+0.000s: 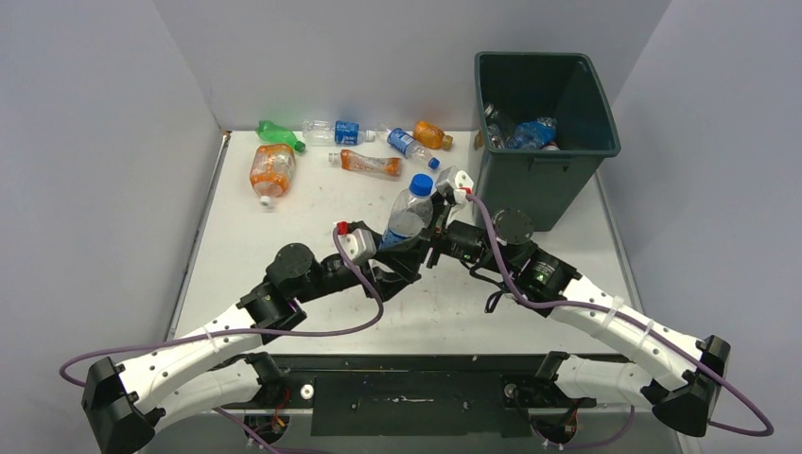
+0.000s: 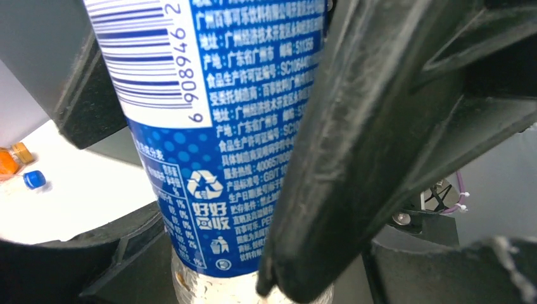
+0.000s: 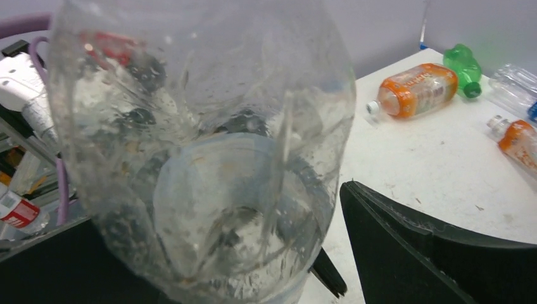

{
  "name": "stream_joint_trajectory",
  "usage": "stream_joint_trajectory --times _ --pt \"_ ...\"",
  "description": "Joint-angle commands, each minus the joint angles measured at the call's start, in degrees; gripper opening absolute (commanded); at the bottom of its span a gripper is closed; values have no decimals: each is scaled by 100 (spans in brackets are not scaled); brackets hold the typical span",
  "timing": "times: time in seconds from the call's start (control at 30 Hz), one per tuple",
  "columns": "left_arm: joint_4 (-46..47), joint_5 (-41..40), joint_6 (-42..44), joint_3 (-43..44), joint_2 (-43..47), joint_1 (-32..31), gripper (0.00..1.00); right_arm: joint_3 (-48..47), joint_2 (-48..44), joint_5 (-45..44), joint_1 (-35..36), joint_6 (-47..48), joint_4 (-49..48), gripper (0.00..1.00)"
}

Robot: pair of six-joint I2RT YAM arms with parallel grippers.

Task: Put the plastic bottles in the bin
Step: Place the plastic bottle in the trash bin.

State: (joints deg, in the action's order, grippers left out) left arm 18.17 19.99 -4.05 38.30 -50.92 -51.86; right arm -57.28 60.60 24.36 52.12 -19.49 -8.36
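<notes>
Beyond your left jaws and off to their left, six bottles lie on the table [image 1: 312, 274], none binned yet: a large orange bottle [image 1: 271, 169], a green bottle [image 1: 280, 134], a clear blue-labelled bottle [image 1: 333, 131], a slim orange bottle [image 1: 369, 163], a blue-capped small bottle [image 1: 411, 147] and a small orange bottle [image 1: 430, 134].

Your left gripper [image 1: 409, 241] is clenched on a tall clear bottle [image 1: 410, 210], which stands upright with its blue label between the fingers.

Your right gripper [image 1: 437, 235] meets that bottle from the other side. Its jaws are spread, with the bottle's clear upper part between them. The one finger [image 3: 418, 253] you can see is not touching the plastic.

Past the right jaws, farther right, stands the bin [image 1: 547, 151], with a few binned bottles [image 1: 531, 133] already inside.

The job looks partly done: some bottles are in, one is in hand near the bin, and six are left on the table.
</notes>
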Motion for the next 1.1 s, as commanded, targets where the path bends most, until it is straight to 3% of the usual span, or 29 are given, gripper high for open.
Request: stream_joint_trajectory --times 0.0,0.27,0.6,0.7,0.9,1.07 --pt "548 -278 6 91 38 -41 26 -512 -318 -679 17 219 359 96" --pt "823 -1085 226 -169 261 -230 15 -1144 -600 -1355 20 635 565 92" --pt "828 -1155 332 -200 204 -340 10 -1860 -316 -1832 17 604 554 98" --pt "828 -1244 345 -208 243 -351 8 -2021 -129 -1805 14 559 602 94" --pt "820 -1291 375 -210 273 -384 5 -2295 175 -1692 18 459 776 83" --pt "819 -1388 378 -225 293 -413 5 -2349 272 -1588 16 414 818 53"
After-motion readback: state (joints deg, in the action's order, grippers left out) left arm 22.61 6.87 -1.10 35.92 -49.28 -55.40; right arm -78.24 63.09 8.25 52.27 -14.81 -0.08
